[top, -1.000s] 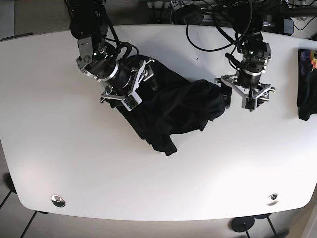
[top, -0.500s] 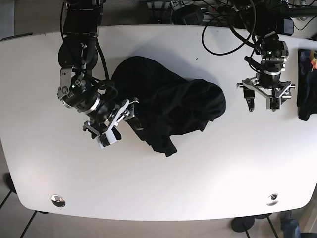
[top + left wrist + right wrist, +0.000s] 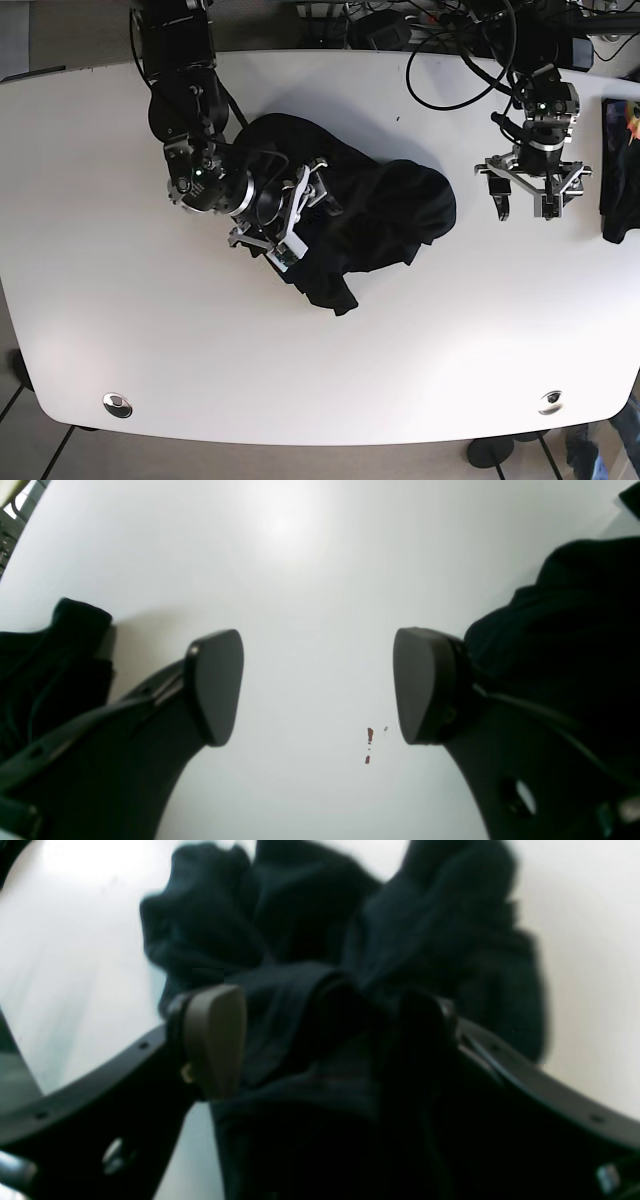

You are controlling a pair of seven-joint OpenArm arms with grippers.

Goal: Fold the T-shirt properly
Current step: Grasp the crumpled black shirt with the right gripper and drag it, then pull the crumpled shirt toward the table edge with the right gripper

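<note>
Overhead light throws a soft glare patch on the white counter (image 3: 285, 525) in the sharp left wrist view, where the near fingers (image 3: 215, 685) cast faint shadows, while the right wrist view is dimmer and motion-blurred, blurring the black T-shirt (image 3: 350, 940), though its folds still show.

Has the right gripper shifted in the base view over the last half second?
Yes. The right gripper has swung from the T-shirt's left edge back rightward over the shirt.
</note>
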